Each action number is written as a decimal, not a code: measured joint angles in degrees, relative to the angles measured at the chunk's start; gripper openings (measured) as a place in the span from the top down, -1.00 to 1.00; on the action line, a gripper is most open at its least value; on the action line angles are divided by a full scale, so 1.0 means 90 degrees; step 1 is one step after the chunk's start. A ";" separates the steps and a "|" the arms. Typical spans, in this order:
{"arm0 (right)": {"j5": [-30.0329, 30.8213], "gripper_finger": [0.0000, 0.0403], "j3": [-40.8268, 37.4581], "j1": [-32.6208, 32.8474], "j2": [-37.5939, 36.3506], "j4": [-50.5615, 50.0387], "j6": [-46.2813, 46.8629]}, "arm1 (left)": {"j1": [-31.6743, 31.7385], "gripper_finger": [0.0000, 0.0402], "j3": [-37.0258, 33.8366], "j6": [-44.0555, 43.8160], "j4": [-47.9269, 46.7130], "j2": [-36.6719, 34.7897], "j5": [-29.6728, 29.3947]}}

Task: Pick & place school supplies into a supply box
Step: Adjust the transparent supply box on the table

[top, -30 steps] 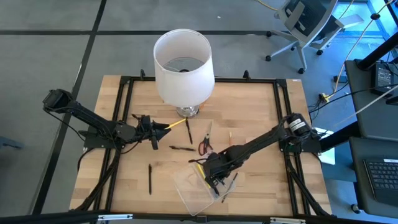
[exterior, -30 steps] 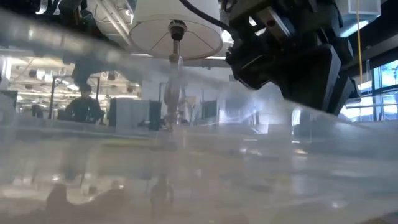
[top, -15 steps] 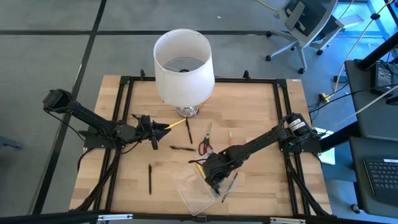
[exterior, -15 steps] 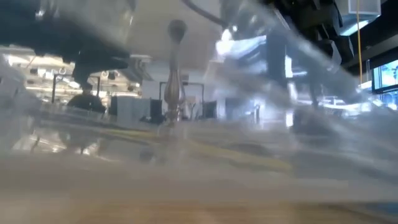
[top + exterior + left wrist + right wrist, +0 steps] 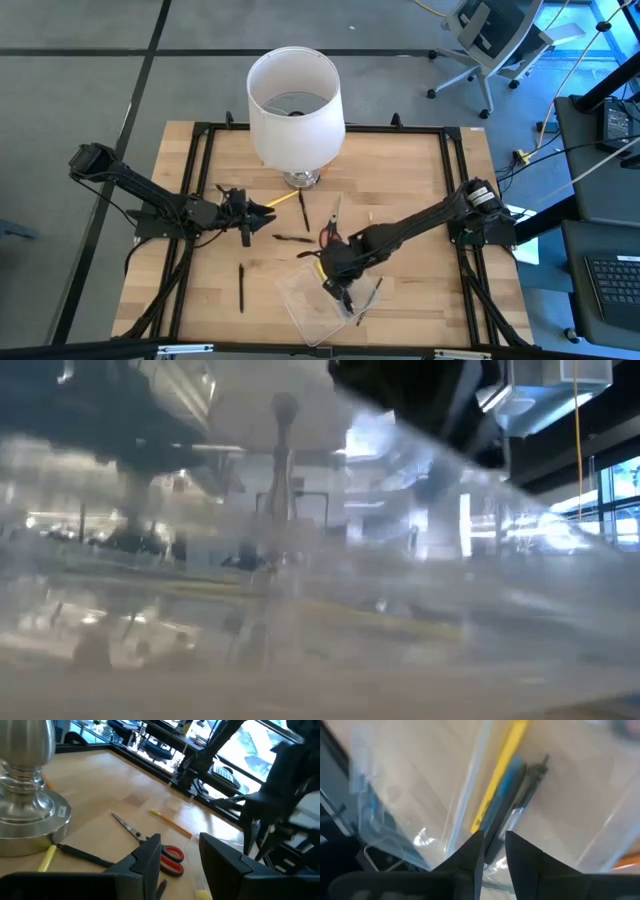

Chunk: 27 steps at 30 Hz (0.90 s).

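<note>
The clear supply box (image 5: 312,305) lies near the table's near edge; its wall fills the low view (image 5: 420,580). My right gripper (image 5: 336,276) (image 5: 493,842) hangs over the box's far end, fingers part open and empty above a blue pen (image 5: 506,795). A yellow pen (image 5: 500,775) and a black pen (image 5: 527,782) lie beside it. My left gripper (image 5: 258,210) (image 5: 180,852) is open and empty, left of the red-handled scissors (image 5: 328,234) (image 5: 167,855). A yellow pencil (image 5: 286,198), a brown pen (image 5: 292,238) and a black pen (image 5: 241,287) lie flat on the table. My right gripper has nothing between its two fingertips, which come slanting down from the table's right side. The blue pen lies below the fingers in the box. The fingers do not touch the pen.
A big white lampshade (image 5: 295,105) on a metal base (image 5: 25,815) stands at the table's far middle. An orange pencil (image 5: 170,822) lies right of the scissors. Another dark pen (image 5: 370,295) lies by the box's right side. Black rails frame the table.
My right gripper has gone a little toward the table's far left over the box's far end. In the low view the dark gripper that showed at upper right is higher up, and the box's clear wall has shifted across the picture.
</note>
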 joint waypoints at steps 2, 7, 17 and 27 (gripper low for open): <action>0.0072 0.59 0.0302 -0.0052 0.0000 -0.0363 -0.0532 | 0.0000 0.37 0.0000 -0.0002 0.0000 0.0000 0.0117; 0.0567 0.59 0.1004 -0.0165 -0.0002 -0.2146 -0.1476 | -0.0002 0.37 0.0000 -0.0487 0.0006 0.0000 0.1134; 0.1096 0.59 0.1016 -0.0142 0.0000 -0.3393 -0.4693 | -0.0558 0.37 0.0019 -0.0590 -0.0338 0.0000 0.1556; -0.0628 0.59 0.0061 0.0069 0.0005 -0.2834 -0.5680 | -0.0724 0.37 0.0019 -0.1717 -0.1171 0.0000 0.0927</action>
